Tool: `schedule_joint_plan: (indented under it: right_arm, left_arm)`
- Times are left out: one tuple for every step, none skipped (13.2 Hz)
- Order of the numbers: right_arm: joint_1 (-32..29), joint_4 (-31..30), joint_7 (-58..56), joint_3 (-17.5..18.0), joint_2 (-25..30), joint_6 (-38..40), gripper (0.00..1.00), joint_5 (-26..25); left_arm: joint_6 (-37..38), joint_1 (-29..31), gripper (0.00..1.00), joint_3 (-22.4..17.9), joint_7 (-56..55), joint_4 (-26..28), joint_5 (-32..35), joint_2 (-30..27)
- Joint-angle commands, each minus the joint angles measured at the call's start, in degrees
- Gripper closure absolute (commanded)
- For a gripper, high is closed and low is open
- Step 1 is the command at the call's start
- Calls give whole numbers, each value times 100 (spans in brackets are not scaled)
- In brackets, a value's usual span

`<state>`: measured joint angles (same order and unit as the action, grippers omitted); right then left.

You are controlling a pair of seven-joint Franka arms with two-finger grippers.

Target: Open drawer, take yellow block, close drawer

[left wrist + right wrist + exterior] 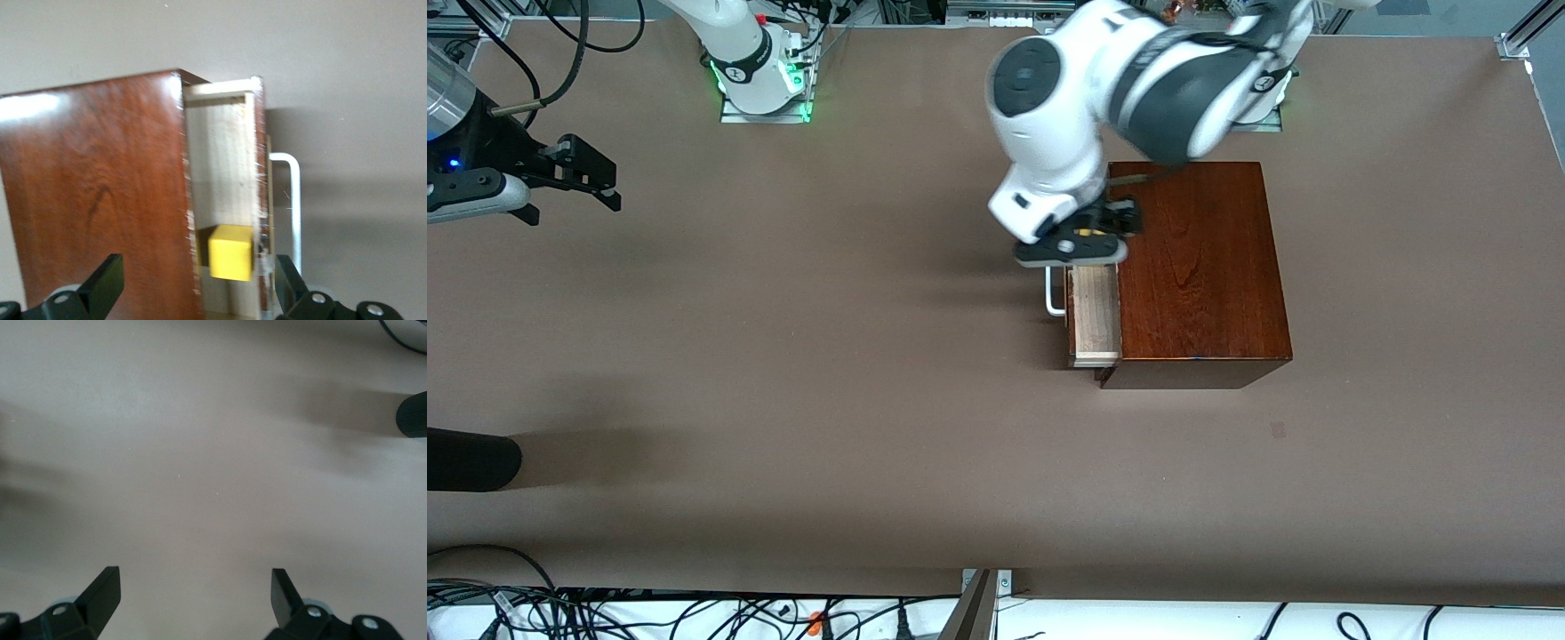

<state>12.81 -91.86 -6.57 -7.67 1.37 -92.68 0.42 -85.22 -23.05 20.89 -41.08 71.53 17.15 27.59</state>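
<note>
The dark reddish-brown wooden box (pixel 1200 267) stands toward the left arm's end of the table. Its drawer (pixel 1096 320) is pulled out, showing a pale interior (pixel 220 167) and a white bar handle (pixel 1054 298). The yellow block (pixel 230 252) lies in the drawer, at the end farther from the front camera. My left gripper (pixel 1089 233) hangs open over that end. In the left wrist view the left gripper (pixel 198 267) has one finger over the box top and the other over the drawer front, touching nothing. My right gripper (pixel 609 185) waits open over bare table at the right arm's end, its fingers (pixel 107 587) empty.
A dark rounded object (pixel 471 458) lies at the table's edge on the right arm's end, nearer the front camera; it also shows in the right wrist view (pixel 412 415). Cables (pixel 605 613) run along the table's front edge. Brown tabletop (pixel 827 356) spreads between the box and the right gripper.
</note>
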Motion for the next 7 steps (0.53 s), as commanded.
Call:
schedule_joint_plan:
  right_arm:
    - [-59,133,15,29,-49,40,0,46]
    - [-59,133,15,29,-49,40,0,46]
    - [-59,133,15,29,-49,40,0,46]
    - [-59,133,15,29,-49,40,0,46]
    - [-59,133,15,29,-49,40,0,46]
    - [-59,133,15,29,-49,40,0,46]
    - [-59,133,15,29,-49,40,0,46]
  left_arm:
    - [163,695,0,29,643,45,-535,-359]
    - [199,958,0,38,897,45,-659,-464]
    - [208,1187,0,38,1178,45,-799,-596]
    - [295,1459,0,38,1512,45,-957,-710]
    - [426,1731,0,38,1854,45,-1098,-807]
    - [488,2004,0,21,2267,45,-1238,-895]
    - [480,2163,0,-75,2723,167,-1370,-1105]
